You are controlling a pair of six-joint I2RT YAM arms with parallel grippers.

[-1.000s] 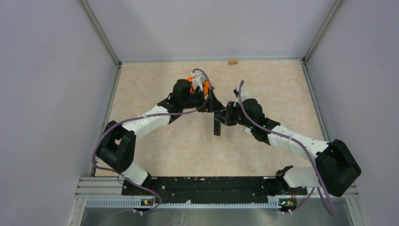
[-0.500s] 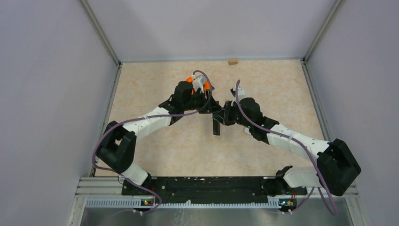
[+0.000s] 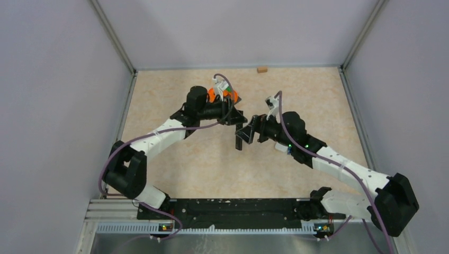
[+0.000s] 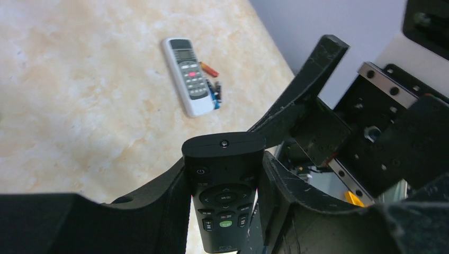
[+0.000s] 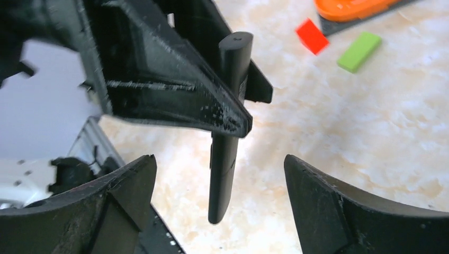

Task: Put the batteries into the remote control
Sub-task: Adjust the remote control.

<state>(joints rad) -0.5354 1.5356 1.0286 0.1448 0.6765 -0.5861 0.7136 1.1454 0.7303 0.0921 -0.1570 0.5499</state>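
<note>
Beige marbled tabletop (image 3: 212, 169), pale grey walls (image 3: 53, 106); two remotes. The white remote (image 4: 188, 74) lies flat with perhaps three batteries (image 4: 213, 84) just beside it, too small to count surely. The left gripper (image 4: 225, 166) is clamped on the black remote (image 4: 225, 201), whose long axis is near level, free end towards the front, between the right gripper's (image 5: 219, 174) wide-apart jaws, neither touching it.

No readable text; black remote (image 4: 225, 201) button markings too blurred.
</note>
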